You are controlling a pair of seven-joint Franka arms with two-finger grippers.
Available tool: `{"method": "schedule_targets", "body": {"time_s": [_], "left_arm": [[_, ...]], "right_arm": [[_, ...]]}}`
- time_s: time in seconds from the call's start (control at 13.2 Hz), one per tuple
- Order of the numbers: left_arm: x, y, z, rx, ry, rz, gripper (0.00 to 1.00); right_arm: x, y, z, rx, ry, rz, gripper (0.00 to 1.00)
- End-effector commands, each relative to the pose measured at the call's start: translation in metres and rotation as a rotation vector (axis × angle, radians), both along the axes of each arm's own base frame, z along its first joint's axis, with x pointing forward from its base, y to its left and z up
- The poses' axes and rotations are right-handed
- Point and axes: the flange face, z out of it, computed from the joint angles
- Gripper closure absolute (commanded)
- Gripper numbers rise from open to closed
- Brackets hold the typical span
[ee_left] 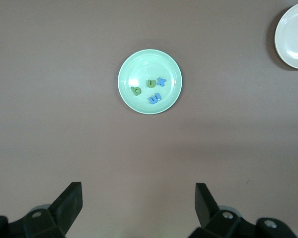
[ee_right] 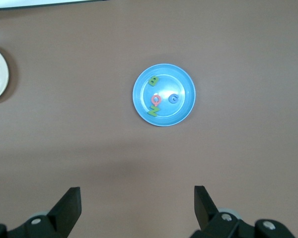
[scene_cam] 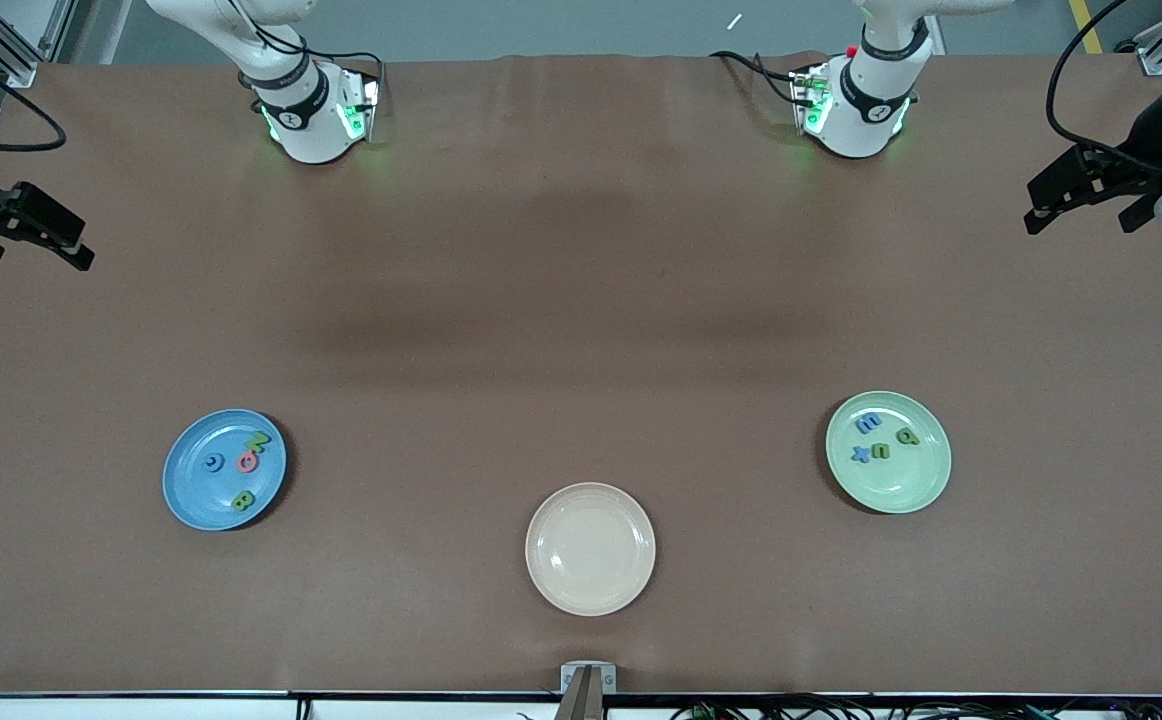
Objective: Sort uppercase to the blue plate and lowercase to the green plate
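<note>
All four big letters lie in the blue plate (scene_cam: 191,500) and all four small letters in the green plate (scene_cam: 916,485), each plate well away from the open, empty left end effector (scene_cam: 1081,205) and right end effector (scene_cam: 26,235) at the counter's ends

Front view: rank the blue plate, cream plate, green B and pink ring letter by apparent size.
1. Cream plate and blue plate: alike, not ranked.
2. Green B and pink ring letter: both tiny, too close to separate.
</note>
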Motion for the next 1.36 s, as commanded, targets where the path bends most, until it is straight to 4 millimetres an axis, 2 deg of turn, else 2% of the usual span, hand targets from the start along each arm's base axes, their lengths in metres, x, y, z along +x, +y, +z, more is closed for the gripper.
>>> {"method": "schedule_targets", "body": {"time_s": [0.0, 0.15, 0.38, 0.45, 1.29], "left_arm": [[-0.002, -0.002, 0.003, 0.018, 0.026, -0.017, 0.00], [-0.003, -0.005, 0.003, 0.020, 0.036, -0.020, 0.00], [-0.003, -0.005, 0.002, 0.020, 0.039, -0.020, 0.00], [-0.003, -0.003, 0.002, 0.020, 0.040, -0.017, 0.00], [-0.002, -0.001, 0.002, 0.023, 0.042, -0.012, 0.00]], "right_arm": [[0.008, -0.003, -0.004, -0.023, -0.004, -0.002, 0.00], [0.012, -0.003, -0.011, -0.023, 0.016, 0.001, 0.00], [0.014, 0.001, 0.007, -0.021, -0.009, 0.007, 0.00], [0.020, 0.001, 0.006, -0.018, -0.009, 0.004, 0.00], [0.016, 0.008, 0.001, -0.009, 0.038, 0.015, 0.00]]}}
